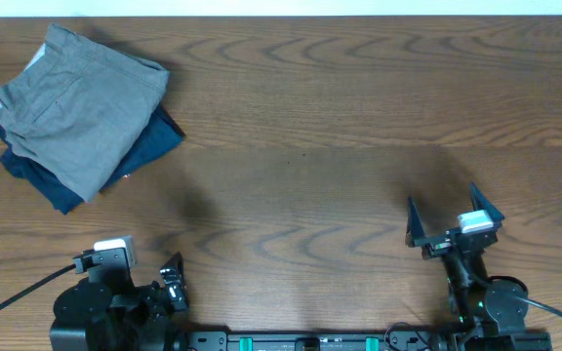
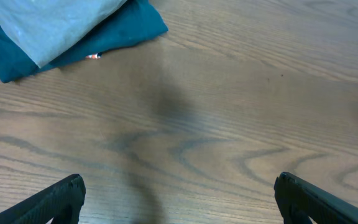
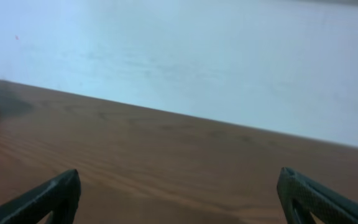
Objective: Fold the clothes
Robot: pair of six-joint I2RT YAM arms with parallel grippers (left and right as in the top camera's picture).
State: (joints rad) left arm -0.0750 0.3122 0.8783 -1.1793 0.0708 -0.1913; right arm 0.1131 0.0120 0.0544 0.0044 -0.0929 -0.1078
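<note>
On the brown wooden table (image 1: 310, 117), the grey shorts (image 1: 76, 102) lay on a navy garment (image 1: 164, 135), ahead and left of the nearer left gripper (image 2: 178, 196), well apart from the right gripper (image 1: 449, 216), both spread wide and empty.

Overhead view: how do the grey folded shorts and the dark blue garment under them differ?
The grey-taupe wrinkled cotton shorts lie on top, visible; the dark navy folded garment lies beneath, only its edges showing. The shorts show stitched seams; the navy garment looks plain, with a red tag. Both are folded in one stack.
</note>
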